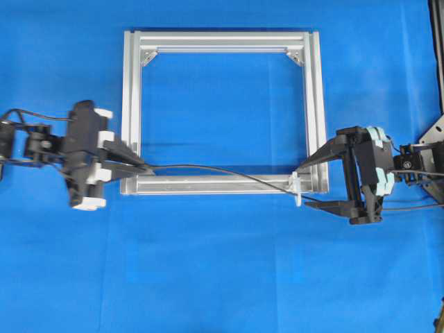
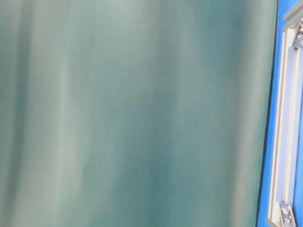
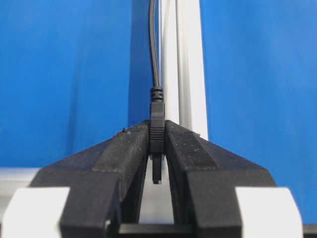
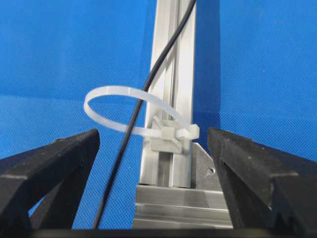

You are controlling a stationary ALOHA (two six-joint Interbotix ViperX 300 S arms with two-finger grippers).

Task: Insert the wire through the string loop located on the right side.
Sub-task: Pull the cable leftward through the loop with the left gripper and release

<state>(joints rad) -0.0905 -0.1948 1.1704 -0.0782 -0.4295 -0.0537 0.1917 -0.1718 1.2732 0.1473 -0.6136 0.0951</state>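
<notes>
Running along the frame's near rail (image 1: 208, 184) from the left end effector (image 1: 142, 166) clenched on its plug, the wire (image 1: 229, 171) passes through the string loop (image 4: 130, 111), between the released right end effector's (image 1: 313, 182) fingers.

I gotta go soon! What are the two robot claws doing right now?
Left gripper: closed, pinching the small plug end of the thin black wire.
Right gripper: open, holding nothing, either side of the whitish string loop.

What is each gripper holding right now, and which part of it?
The left gripper pinches the wire by its plug end. The right gripper is open around the string loop, holding nothing.
</notes>
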